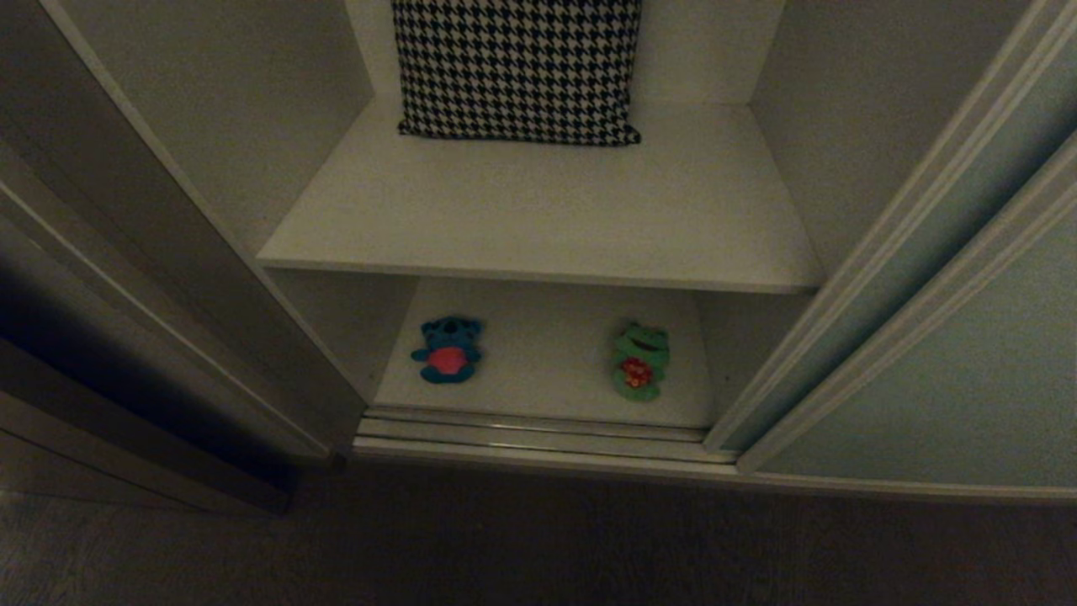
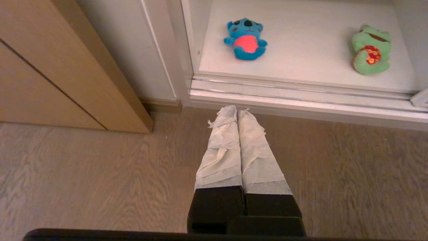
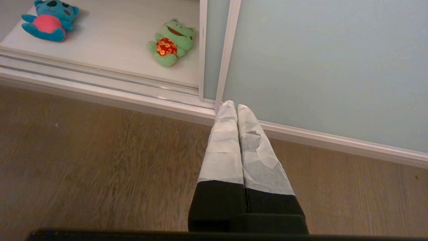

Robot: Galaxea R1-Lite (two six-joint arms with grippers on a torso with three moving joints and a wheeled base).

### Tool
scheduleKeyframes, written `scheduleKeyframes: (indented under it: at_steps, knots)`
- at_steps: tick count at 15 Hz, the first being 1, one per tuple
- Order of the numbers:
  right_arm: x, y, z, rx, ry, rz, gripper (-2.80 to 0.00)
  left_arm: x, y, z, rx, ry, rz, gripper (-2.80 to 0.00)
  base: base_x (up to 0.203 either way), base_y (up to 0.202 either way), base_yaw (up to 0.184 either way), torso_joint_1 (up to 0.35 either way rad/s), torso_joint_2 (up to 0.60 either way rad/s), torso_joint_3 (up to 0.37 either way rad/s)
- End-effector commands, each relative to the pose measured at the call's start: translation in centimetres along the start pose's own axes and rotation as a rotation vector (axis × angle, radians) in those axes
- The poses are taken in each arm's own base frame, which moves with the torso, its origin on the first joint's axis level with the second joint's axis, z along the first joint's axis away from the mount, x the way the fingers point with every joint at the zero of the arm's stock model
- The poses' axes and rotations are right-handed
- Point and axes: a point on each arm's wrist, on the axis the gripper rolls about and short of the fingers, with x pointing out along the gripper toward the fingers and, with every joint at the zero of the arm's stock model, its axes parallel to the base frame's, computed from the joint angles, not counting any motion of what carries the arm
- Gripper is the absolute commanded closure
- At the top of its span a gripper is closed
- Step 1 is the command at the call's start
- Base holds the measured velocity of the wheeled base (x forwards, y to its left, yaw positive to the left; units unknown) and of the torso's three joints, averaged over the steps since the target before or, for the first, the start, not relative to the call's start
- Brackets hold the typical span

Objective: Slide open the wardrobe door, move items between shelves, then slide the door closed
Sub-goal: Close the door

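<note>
On the lower shelf (image 1: 547, 379) of the wardrobe, under the upper shelf (image 1: 538, 210) that carries a houndstooth pillow (image 1: 517, 67), lie the two plush toys, well apart: the blue toy (image 1: 448, 349) with its red belly toward the shelf's left side, the green frog (image 1: 639, 362) with its red spotted patch toward the right. Both lie face up, heads toward the back of the shelf, long axes running front to back. The sliding wardrobe door (image 1: 942, 370) stands pushed aside to the right of this shelf, so the opening is clear. The left gripper (image 2: 237, 112) hangs over the floor before the shelf, jaws together and empty, the blue toy ahead of it; the right gripper (image 3: 232, 107) hangs by the door's frame, jaws together, the frog ahead and to its left. Each arm is thus nearer its own toy, and either must open before reaching in.
</note>
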Motion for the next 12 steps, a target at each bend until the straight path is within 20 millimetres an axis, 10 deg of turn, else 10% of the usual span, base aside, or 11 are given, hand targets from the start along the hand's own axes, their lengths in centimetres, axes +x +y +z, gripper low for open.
scheduleKeyframes:
  at_steps: [1, 6, 12]
  knots:
    - [0.0, 0.0, 0.0, -0.002, -0.001, 0.0, 0.0, 0.0, 0.0, 0.0, 0.0, 0.001, 0.0, 0.0, 0.0, 0.0, 0.0, 0.0, 0.0, 0.0]
    - [-0.2, -0.1, 0.5, -0.01, 0.002, -0.018, 0.0, 0.0, 0.0, 0.0, 0.0, 0.001, -0.001, 0.0, 0.0, 0.0, 0.0, 0.0, 0.0, 0.0]
    - [-4.3, -0.9, 13.2, 0.149, -0.022, -0.025, 0.0, 0.0, 0.0, 0.0, 0.0, 0.001, -0.001, 0.0, 0.0, 0.0, 0.0, 0.0, 0.0, 0.0]
